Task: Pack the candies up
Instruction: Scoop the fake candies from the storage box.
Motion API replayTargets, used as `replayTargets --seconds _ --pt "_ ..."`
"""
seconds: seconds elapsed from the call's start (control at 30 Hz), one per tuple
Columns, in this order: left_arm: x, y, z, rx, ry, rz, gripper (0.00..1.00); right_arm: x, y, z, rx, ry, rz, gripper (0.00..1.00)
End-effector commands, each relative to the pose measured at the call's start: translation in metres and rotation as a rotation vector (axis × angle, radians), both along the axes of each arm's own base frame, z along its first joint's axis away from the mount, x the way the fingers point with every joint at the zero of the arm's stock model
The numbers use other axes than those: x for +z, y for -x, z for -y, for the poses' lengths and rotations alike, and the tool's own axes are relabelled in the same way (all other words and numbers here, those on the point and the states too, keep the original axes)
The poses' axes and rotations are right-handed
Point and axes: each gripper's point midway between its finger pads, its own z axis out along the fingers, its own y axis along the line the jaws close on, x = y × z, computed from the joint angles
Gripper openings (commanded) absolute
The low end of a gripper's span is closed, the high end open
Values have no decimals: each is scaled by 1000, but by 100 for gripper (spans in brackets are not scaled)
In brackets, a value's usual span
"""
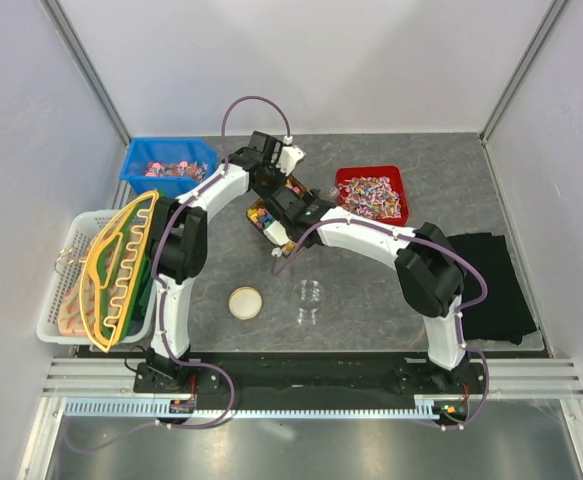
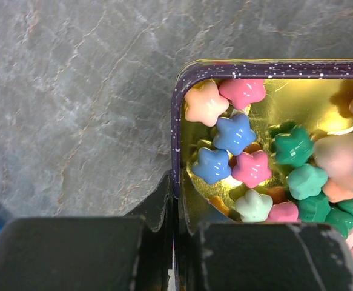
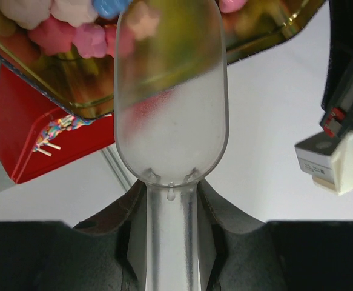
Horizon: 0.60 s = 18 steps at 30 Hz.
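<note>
The candies are small star-shaped sweets in pink, blue, green and peach. They lie in an open tin with a dark speckled rim and a gold inside. My left gripper is shut on the tin's side wall, one finger inside and one outside. My right gripper is shut on the handle of a clear plastic scoop. The scoop's bowl reaches over the tin and its candies. In the top view both grippers meet at the tin in the middle of the table.
A blue bin of wrapped sweets stands at the back left and a red bin of wrapped sweets at the back right. A round lid and a clear container lie nearer. A white basket is left, a black cloth right.
</note>
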Motion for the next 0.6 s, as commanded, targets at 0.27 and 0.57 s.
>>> replayTargets --seconds 0.27,0.57 --pt "82 -11 24 -88 132 183 2 -43 17 9 24 20 -163 0" --pt "79 -5 31 -106 165 167 2 -53 38 -2 39 -66 -287 0"
